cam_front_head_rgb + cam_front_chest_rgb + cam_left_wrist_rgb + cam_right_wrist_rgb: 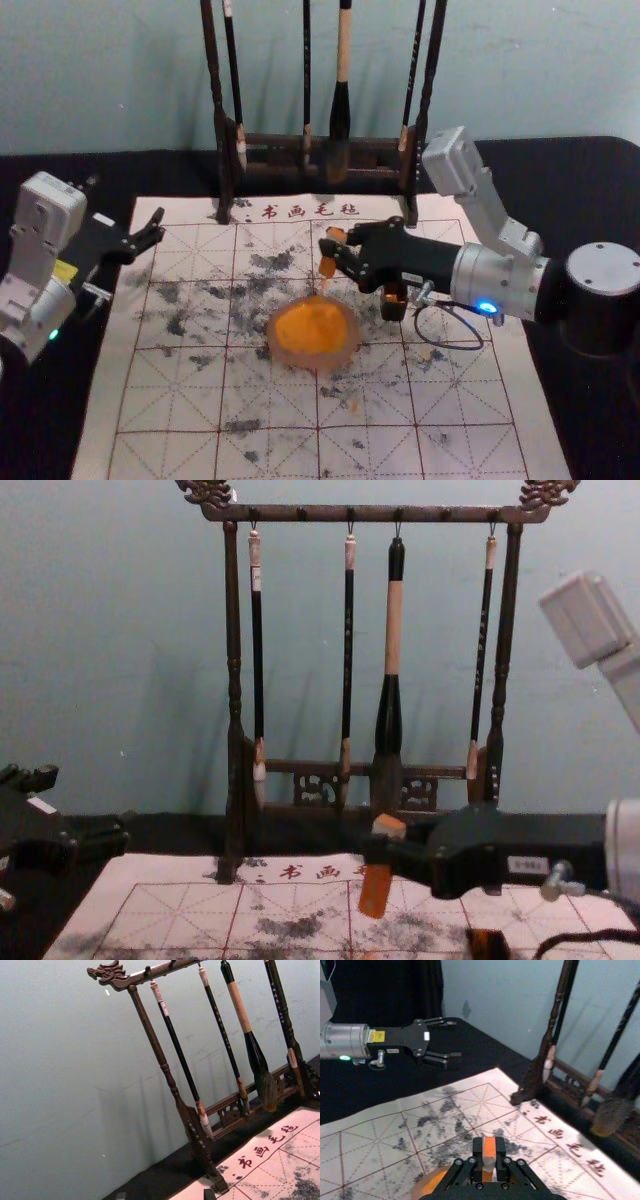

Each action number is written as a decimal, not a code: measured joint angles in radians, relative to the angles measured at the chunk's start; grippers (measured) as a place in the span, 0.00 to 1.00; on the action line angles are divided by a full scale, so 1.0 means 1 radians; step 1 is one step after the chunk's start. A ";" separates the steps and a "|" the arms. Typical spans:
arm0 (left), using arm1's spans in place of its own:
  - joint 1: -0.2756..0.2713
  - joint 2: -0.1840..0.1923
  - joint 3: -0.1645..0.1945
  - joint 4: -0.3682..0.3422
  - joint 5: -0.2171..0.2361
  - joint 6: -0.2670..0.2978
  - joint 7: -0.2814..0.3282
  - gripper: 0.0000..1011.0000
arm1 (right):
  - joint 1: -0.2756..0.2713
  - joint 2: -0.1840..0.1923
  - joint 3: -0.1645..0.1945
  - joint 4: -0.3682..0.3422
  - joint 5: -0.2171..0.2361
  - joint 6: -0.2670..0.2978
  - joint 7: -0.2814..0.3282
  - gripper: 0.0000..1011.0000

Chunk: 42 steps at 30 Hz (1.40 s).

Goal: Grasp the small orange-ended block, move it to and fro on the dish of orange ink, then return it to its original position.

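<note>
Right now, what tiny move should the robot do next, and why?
Probably lower the block toward the dish: the right pincer holds it, and it seems to hang just past the far rim, while the orange ink is nearer the robot.

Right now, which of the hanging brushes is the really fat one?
The thick brush, third from the left in the chest view. It has a wide pale wood band above a fat black part, while the other three brushes have thin black handles.
</note>
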 joint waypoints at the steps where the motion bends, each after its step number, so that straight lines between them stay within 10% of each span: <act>1: 0.000 0.000 0.000 0.000 0.000 0.000 0.000 0.99 | 0.004 -0.002 -0.004 0.005 0.004 0.003 0.004 0.11; 42: 0.000 0.000 0.000 0.000 0.000 0.000 0.000 0.99 | 0.078 0.003 -0.136 0.096 0.019 0.050 0.020 0.11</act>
